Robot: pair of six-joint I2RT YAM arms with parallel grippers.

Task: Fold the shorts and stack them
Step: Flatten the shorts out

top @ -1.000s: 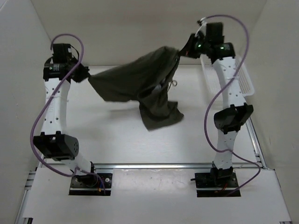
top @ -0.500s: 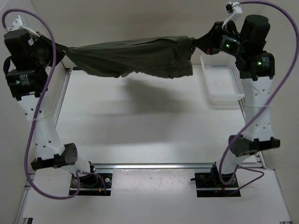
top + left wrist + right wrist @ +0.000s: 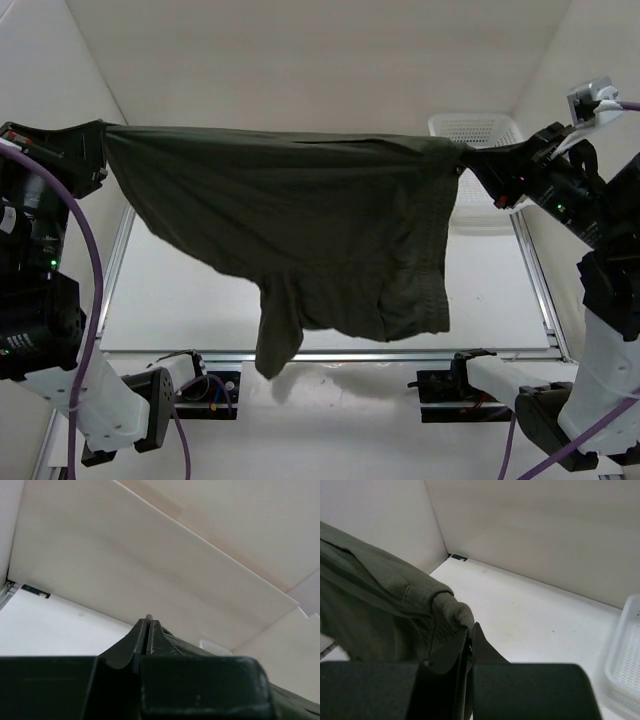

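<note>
The dark olive-green shorts [image 3: 300, 230] hang spread in the air between my two grippers, high above the table, with the legs drooping toward the near edge. My left gripper [image 3: 97, 135] is shut on the left corner of the shorts; in the left wrist view [image 3: 148, 622] only a thin sliver of fabric shows between the closed fingers. My right gripper [image 3: 470, 160] is shut on the right corner by the waistband. The right wrist view shows the bunched fabric [image 3: 395, 610] pinched at the fingertips [image 3: 470, 630].
A white mesh basket [image 3: 475, 130] stands at the back right of the white table [image 3: 180, 300], partly behind the shorts and the right arm; its corner shows in the right wrist view [image 3: 625, 655]. White walls enclose the table on three sides.
Both grippers have risen and moved apart toward the camera, lifting the shorts higher and stretching them out flat; they now hang spread wide instead of bunched.
</note>
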